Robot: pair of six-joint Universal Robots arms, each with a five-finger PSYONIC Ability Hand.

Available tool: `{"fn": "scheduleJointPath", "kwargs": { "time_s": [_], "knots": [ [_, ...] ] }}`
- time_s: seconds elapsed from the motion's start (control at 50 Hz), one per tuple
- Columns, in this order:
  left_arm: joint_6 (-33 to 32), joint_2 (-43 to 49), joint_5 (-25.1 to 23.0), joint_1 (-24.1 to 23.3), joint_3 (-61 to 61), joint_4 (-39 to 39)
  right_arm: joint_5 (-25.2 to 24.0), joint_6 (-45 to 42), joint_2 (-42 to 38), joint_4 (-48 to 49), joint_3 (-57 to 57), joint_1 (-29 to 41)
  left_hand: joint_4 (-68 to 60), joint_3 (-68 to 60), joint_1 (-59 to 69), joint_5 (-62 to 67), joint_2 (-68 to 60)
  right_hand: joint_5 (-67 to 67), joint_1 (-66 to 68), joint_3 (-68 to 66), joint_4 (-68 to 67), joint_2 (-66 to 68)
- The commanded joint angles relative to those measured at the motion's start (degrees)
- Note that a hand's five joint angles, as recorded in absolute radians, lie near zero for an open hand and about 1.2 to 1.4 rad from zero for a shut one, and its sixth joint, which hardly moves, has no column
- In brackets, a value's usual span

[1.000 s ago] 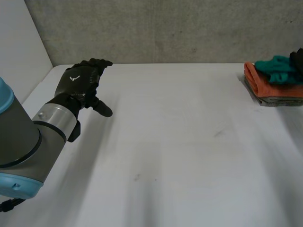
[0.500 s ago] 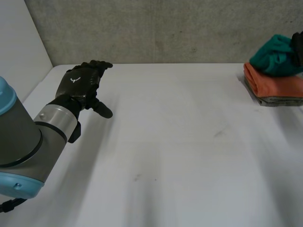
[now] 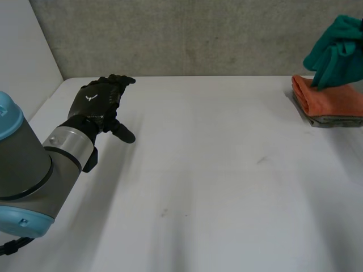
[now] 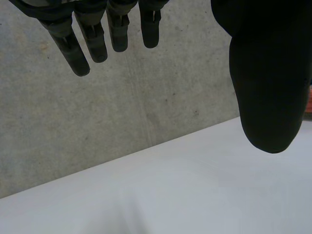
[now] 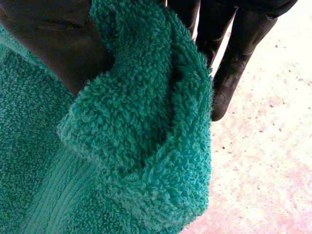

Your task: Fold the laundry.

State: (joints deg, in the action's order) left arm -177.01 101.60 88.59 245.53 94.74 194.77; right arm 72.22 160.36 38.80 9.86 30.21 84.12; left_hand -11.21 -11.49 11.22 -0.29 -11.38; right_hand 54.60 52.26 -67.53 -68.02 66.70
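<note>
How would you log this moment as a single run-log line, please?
phase: pick-up | right hand: pinching teal towel above folded orange towel | left hand: open, empty, over table

Teal terry-cloth towel (image 3: 334,54) clipped by right edge at upper right of head view; far side lost there. Folded orange towel (image 3: 329,102) and flat grey cloth (image 3: 334,120) beneath also cut by that edge. Grey left arm (image 3: 34,175) cropped at lower left. In right wrist view, black right hand (image 5: 63,44) pinching a towel fold, palm buried under pile.
</note>
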Motion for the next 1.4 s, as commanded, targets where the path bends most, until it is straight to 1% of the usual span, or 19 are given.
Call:
{"fn": "scheduleJointPath", "kwargs": {
  "time_s": [0.02, 0.1, 0.18, 0.32, 0.42, 0.56, 0.78, 0.88, 0.94, 0.96, 1.0, 1.02, 1.04, 1.08, 1.1, 1.18, 1.32, 1.38, 1.4],
  "knots": [
    [0.0, -0.1, 0.1, 0.0, 0.0, -0.1, -4.5, -1.7, 8.4, -13.8, 3.4, 3.0, 1.2, 1.4, -1.2, 0.3, 1.3, 15.4, 27.7, -12.5, -12.0, 13.3],
    [0.0, -0.1, 0.2, 0.0, 0.0, -0.1, -7.6, -2.4, 10.0, -18.5, 6.7, 6.5, 1.2, 1.4, -1.2, 0.3, 1.3, 15.4, 27.7, -12.5, -12.0, 13.3],
    [0.0, -0.1, 0.2, 0.0, 0.1, -0.1, -8.8, -4.2, 10.3, -22.9, 10.8, 9.5, 1.2, 1.4, -1.2, 0.3, 1.3, 15.4, 27.7, -12.5, -12.0, 13.3],
    [0.0, -0.1, 0.3, 0.0, 0.1, -0.1, -8.4, -9.6, 10.0, -30.2, 14.5, 14.3, 1.2, 1.4, -1.2, 0.3, 1.3, 15.4, 27.7, -12.5, -12.0, 13.3],
    [0.0, -0.1, 0.3, 0.0, 0.4, -0.1, -7.2, -11.1, 9.0, -31.0, 14.4, 15.5, 1.2, 1.4, -1.2, 0.3, 1.3, 15.4, 27.7, -12.5, -12.0, 13.3],
    [0.0, -0.2, 0.2, 0.0, 0.4, -0.1, -2.5, -11.4, 7.3, -30.6, 11.0, 15.5, 1.2, 1.4, -1.2, 0.3, 1.3, 15.4, 27.7, -12.5, -12.0, 13.3],
    [0.0, 0.0, 0.0, 0.2, 0.3, 0.0, -2.3, -11.6, 3.7, -30.2, 5.7, 15.2, 1.2, 1.4, -1.2, 0.3, 1.3, 15.4, 27.7, -12.5, -12.0, 13.3],
    [0.0, 0.1, 0.0, 0.2, 0.2, 0.0, -1.6, -12.3, -1.4, -30.0, -2.1, 15.0, 1.2, 1.4, -1.2, 0.3, 1.3, 15.4, 27.7, -12.5, -12.0, 13.3],
    [0.0, 0.1, 0.0, 0.2, 0.1, 0.0, -1.4, -12.2, -4.4, -27.9, -7.7, 14.8, 1.2, 1.4, -1.2, 0.3, 1.3, 15.4, 27.7, -12.5, -12.0, 13.3],
    [0.0, 0.1, 0.0, 0.2, 0.1, 0.0, -0.9, -12.0, -6.7, -24.7, -11.7, 14.6, 1.2, 1.4, -1.2, 0.3, 1.3, 15.4, 27.7, -12.5, -12.0, 13.3],
    [0.0, 0.2, 0.0, 0.2, 0.0, 0.0, 0.2, -12.0, -8.8, -20.3, -15.7, 14.1, 1.2, 1.4, -1.2, 0.3, 1.3, 15.4, 27.7, -12.5, -12.0, 13.3],
    [0.0, 0.2, 0.0, 0.2, 0.0, 0.0, 1.8, -11.9, -10.6, -15.0, -18.8, 13.4, 1.2, 1.4, -1.2, 0.3, 1.3, 15.4, 27.7, -12.5, -12.0, 13.3],
    [0.0, 0.2, 0.0, 0.2, 0.0, 0.0, 2.7, -11.9, -11.3, -12.1, -20.1, 13.0, 1.2, 1.4, -1.2, 0.3, 1.3, 15.4, 27.7, -12.5, -12.0, 13.3],
    [0.0, 0.3, 0.0, 0.2, 0.0, 0.0, 4.5, -11.7, -12.4, -5.9, -21.9, 12.3, 1.2, 1.4, -1.2, 0.3, 1.3, 15.4, 27.7, -12.5, -12.0, 13.3],
    [0.0, 0.2, 0.0, 0.2, 0.0, 0.0, 5.9, -11.7, -13.0, -0.2, -22.2, 11.4, 1.2, 1.4, -1.2, 0.3, 1.3, 15.4, 27.7, -12.5, -12.0, 13.3],
    [0.0, 0.3, 0.2, 0.2, 0.0, -0.1, 6.7, -11.7, -13.2, 8.8, -19.4, 9.0, 1.2, 1.4, -1.2, 0.3, 1.3, 15.4, 27.7, -12.5, -12.0, 13.3],
    [0.1, 0.2, 0.2, 0.1, 0.2, -0.1, 6.2, -11.6, -15.1, 10.4, -14.1, 4.3, 1.2, 1.4, -1.2, 0.3, 1.3, 15.4, 27.7, -12.5, -12.0, 13.3],
    [0.1, 0.3, 0.2, 0.0, 0.3, -0.1, 3.8, -11.5, -17.9, 10.0, -12.8, 2.7, 1.2, 1.4, -1.2, 0.3, 1.3, 15.4, 27.7, -12.5, -12.0, 13.3],
    [0.1, 0.2, 0.2, 0.0, 0.3, -0.1, 2.1, -11.4, -19.3, 9.5, -12.4, 2.2, 1.2, 1.4, -1.2, 0.3, 1.3, 15.4, 27.7, -12.5, -12.0, 13.3]
  ]
}}
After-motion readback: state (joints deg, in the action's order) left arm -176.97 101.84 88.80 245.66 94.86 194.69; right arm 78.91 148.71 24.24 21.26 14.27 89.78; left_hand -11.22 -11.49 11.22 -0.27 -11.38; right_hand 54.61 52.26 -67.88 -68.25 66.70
